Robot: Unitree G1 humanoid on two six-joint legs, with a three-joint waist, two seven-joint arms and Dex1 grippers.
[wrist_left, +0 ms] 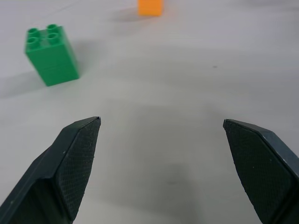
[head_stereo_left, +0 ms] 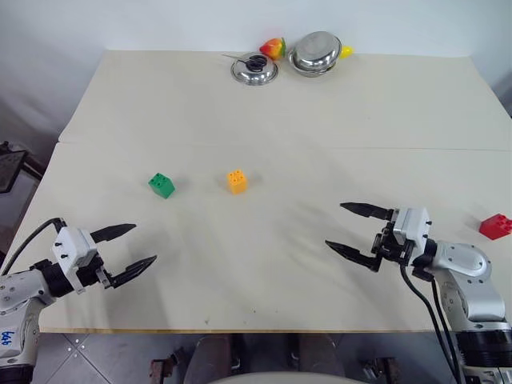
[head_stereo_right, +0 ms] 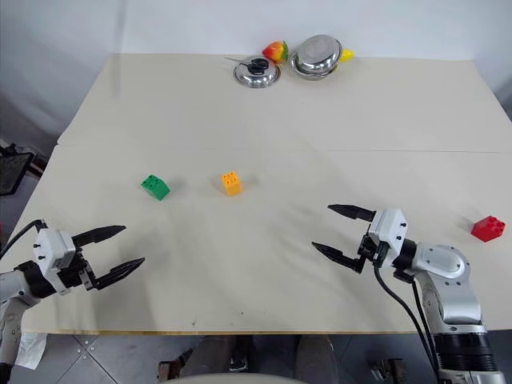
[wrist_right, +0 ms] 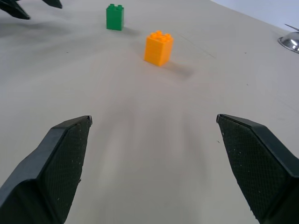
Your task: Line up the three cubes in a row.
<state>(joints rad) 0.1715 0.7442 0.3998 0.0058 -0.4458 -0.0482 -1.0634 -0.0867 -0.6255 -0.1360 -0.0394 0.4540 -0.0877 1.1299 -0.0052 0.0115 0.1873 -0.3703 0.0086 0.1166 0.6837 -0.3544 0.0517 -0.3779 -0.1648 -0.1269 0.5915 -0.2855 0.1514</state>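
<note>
The table (head_stereo_left: 264, 120) was a broad, matte cream board with a faint seam running across its middle. On it the green cube (head_stereo_left: 162, 185) stood left of centre, a glossy plastic block taller than wide, with four round studs on top. The orange cube (head_stereo_left: 237, 181) of the same studded make stood near it, to its right, the two apart. The red cube (head_stereo_left: 496, 226) sat well off by the table's right edge, tilted so its studs faced sideways.

The left gripper (head_stereo_left: 128, 250) hovered over the near left corner, its two black fingers spread wide and empty; their tapered tips bore a fine cross-hatched grip texture on the inner pads (wrist_left: 77, 163). The right gripper (head_stereo_left: 352, 229) hung near the front right, likewise wide and holding nothing.

At the far edge lay a shiny steel lid and bowl, round and dented-looking in their reflections, with a smooth red-yellow toy fruit (head_stereo_left: 273, 48) between them.
</note>
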